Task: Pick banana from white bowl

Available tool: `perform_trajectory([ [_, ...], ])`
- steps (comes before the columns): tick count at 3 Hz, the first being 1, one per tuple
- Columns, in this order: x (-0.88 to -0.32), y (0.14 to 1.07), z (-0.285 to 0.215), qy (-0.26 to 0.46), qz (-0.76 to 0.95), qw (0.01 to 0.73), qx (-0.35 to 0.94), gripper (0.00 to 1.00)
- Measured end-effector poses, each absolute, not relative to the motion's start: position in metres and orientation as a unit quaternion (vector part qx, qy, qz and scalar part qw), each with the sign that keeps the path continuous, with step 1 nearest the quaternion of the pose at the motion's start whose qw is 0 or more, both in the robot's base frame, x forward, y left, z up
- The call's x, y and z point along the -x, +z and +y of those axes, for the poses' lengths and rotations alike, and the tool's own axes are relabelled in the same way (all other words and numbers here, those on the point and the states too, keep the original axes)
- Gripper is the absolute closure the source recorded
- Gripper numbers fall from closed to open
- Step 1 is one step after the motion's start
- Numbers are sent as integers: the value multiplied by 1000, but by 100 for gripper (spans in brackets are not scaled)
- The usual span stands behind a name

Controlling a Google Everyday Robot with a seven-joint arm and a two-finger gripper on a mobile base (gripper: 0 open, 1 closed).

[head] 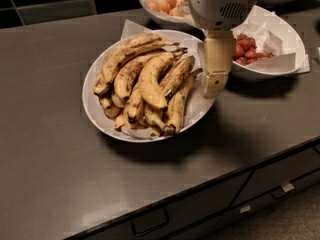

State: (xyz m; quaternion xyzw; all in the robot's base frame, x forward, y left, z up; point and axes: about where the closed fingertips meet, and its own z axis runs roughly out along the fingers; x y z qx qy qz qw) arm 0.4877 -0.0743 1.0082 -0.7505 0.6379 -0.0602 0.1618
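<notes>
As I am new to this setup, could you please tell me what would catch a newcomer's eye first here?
The heap of brown-speckled bananas fills the wide white bowl at the middle of the dark counter. The cream-coloured gripper hangs at that bowl's right edge, close beside the bananas. Farther back stand two smaller bowls, the red-fruit bowl on the right and the orange-fruit bowl at the top.

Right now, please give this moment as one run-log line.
gripper: over right rim of wide shallow white bowl | long speckled overripe banana: lying in bowl, beside gripper | grasp: not yet
</notes>
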Motion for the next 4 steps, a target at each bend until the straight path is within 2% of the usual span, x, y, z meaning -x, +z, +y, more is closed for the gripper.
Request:
perform_trajectory([
  [2, -493, 1008, -87, -37, 629, 170, 758, 0],
  [3, -505, 1002, -99, 25, 586, 181, 789, 0],
  [4, -514, 1007, -92, 20, 570, 203, 796, 0],
])
